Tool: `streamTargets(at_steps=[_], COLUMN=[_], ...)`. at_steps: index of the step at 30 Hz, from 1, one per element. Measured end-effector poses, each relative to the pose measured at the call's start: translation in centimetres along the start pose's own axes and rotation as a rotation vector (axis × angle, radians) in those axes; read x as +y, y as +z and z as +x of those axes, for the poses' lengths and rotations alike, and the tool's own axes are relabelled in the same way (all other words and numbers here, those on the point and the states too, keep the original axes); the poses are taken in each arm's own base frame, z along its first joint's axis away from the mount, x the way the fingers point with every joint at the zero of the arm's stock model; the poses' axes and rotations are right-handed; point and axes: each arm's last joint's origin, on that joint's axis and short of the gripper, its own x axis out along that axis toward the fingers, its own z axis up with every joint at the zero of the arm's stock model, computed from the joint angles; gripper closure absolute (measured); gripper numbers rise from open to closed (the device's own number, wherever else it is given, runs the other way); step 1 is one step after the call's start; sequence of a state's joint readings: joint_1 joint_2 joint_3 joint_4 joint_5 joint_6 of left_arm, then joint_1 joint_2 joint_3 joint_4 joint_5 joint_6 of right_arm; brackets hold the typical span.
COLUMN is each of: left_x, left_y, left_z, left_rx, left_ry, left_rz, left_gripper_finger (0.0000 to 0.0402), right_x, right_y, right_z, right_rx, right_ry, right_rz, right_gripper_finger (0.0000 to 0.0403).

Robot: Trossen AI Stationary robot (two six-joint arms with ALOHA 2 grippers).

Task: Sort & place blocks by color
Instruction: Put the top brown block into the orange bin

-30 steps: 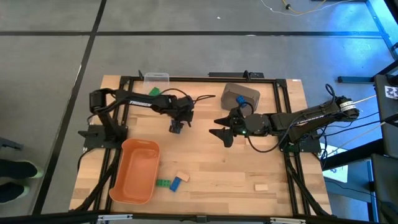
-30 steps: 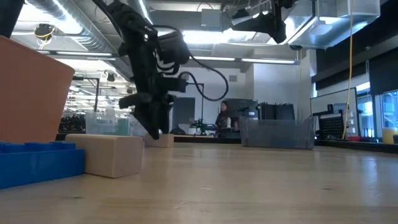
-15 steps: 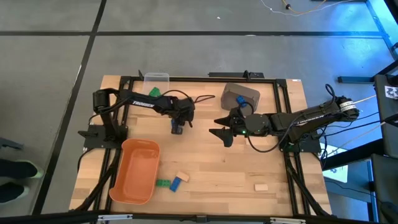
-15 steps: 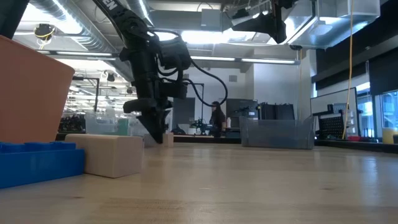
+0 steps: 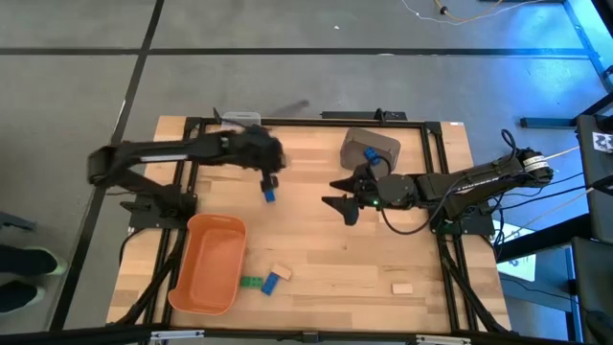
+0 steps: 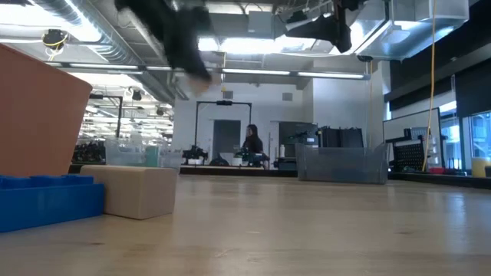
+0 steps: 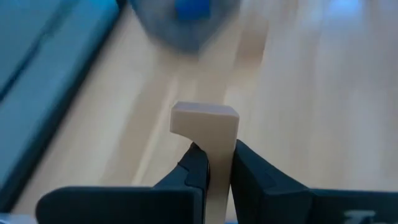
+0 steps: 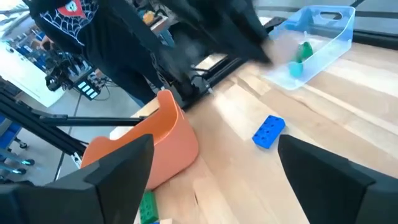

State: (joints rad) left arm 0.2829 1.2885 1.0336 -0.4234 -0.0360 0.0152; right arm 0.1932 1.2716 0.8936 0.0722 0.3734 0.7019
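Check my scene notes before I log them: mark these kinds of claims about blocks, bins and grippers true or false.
1. The left gripper grips a pale tan wooden block. True.
2. The orange plastic tub holds blue blocks. False: no block shows inside it.
3. A blue toy brick lies on the table between the arms. True.
4. The right gripper holds a green block. False: it is open, holding nothing.
5. The clear plastic bin contains a green block. True.

High cam looks straight down on the whole table (image 5: 316, 249). Low cam sits at tabletop level, facing across into the room behind. Left wrist cam is well up above the wood; right wrist cam faces across the table toward the orange tub (image 8: 163, 144) – also in the high and low views
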Motion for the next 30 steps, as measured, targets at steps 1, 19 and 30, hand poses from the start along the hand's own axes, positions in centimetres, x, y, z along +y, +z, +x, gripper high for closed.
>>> streamTargets(at_steps=[1,19,30], left_x=[0.0,-1.7,-1.8], left_y=[0.5,-5.7,-6.7], left_z=[-1.6,-11.5,-10.5], left_rx=[-0.069,-0.862,-0.952], left_ry=[-0.001,-0.319,-0.294], left_rz=[-0.026,-0.411,-0.585], left_gripper_finger=[0.037,0.037,0.037], right_x=[0.0,0.2,0.4], right_y=[0.0,0.2,-0.2], right_z=[0.0,0.0,0.0], right_rx=[-0.004,-0.005,0.077], right_ry=[0.003,0.038,0.149], right_rz=[0.002,-0.116,-0.305], right_gripper_finger=[0.0059,0.0059,0.0059])
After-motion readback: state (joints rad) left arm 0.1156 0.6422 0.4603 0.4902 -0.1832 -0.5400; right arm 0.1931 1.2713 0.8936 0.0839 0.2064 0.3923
